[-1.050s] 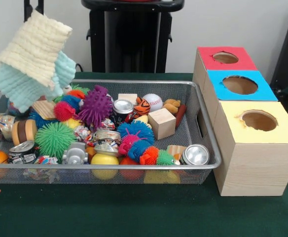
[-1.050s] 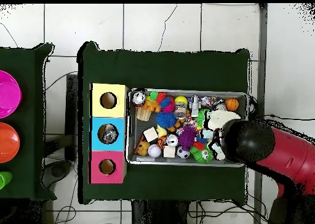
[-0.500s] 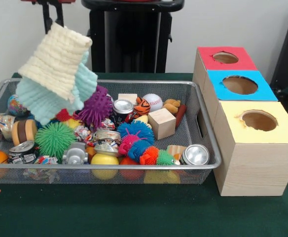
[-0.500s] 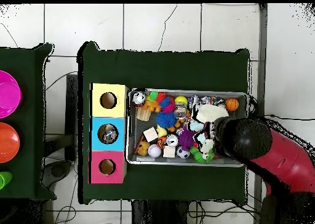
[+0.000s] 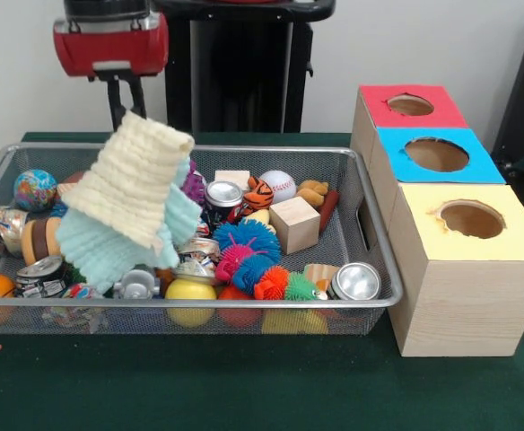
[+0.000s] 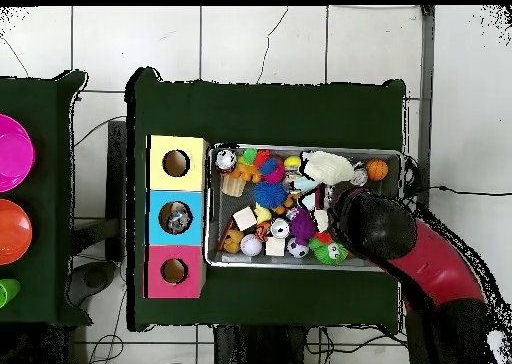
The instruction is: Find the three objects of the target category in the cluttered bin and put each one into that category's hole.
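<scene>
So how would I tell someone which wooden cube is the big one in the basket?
Start at the wire basket left of the three coloured boxes. Look toward its right half, just below the baseball and beside the blue spiky ball. The wooden cube there is plain, pale and sharp-edged among round, bright toys.

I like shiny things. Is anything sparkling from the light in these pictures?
Front view: yes, the silver can lid near the basket front rim gleams, and another can top shines mid-basket. Overhead view: the silver can beside the towel shows a bright glint.
</scene>
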`<action>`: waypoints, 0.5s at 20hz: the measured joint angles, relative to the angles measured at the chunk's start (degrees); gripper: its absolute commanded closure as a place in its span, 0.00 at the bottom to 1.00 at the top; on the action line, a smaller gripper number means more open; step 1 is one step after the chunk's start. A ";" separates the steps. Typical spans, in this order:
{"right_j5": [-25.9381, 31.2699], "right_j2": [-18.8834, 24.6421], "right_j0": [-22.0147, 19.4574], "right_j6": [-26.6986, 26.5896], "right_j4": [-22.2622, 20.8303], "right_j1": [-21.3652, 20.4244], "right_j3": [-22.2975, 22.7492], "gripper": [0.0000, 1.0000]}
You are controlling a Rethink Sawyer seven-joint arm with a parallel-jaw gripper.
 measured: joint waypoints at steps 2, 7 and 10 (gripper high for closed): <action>-2.81 3.30 -2.67 0.00 0.01 0.96 1.57 1.00; -7.51 11.66 -9.37 0.00 -0.08 3.12 5.17 1.00; -8.78 17.27 -13.65 0.00 -0.07 4.19 7.47 1.00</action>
